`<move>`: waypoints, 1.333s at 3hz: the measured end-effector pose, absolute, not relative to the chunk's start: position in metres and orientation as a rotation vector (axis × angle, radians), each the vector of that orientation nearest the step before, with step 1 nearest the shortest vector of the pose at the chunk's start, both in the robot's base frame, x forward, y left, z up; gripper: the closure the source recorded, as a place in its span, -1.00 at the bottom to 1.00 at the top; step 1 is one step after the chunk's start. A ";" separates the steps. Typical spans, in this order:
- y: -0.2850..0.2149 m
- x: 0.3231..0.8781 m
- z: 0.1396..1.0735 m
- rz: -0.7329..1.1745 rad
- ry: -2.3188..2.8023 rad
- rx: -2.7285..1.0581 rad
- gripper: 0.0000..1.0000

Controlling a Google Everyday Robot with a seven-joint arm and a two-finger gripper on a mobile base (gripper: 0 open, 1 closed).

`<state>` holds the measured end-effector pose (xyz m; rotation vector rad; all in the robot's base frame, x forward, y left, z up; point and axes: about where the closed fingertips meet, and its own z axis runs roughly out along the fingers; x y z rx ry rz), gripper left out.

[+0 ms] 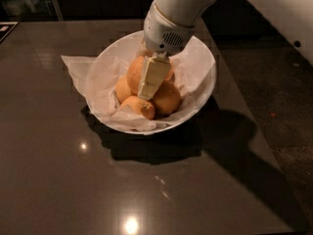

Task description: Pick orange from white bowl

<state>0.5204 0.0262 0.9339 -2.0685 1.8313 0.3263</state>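
The white bowl [207, 84] stands on the dark table and is lined with crinkled white paper [80, 68]. Several orange fruits are piled in it. The orange [134, 74], the largest one, sits on top of the pile at the left. My gripper [149, 88] comes down from the white arm [168, 26] into the bowl, its cream-coloured end lying against the right side of the orange and over the pile. Smaller oranges [167, 99] lie below and to the right. The right side of the orange is hidden behind the gripper.
The dark glossy table [73, 180] stretches in front and to the left, with lamp glints on it. Its right edge [264, 146] runs down past the bowl, with floor beyond. My white arm [288, 13] is at the upper right.
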 end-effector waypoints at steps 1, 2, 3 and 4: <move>0.026 0.520 0.934 0.326 1.831 -2.068 0.31; 0.026 0.520 0.934 0.326 1.831 -2.068 0.77; 0.030 0.511 0.951 0.298 1.767 -2.027 1.00; 0.030 0.499 0.971 0.273 1.709 -1.985 1.00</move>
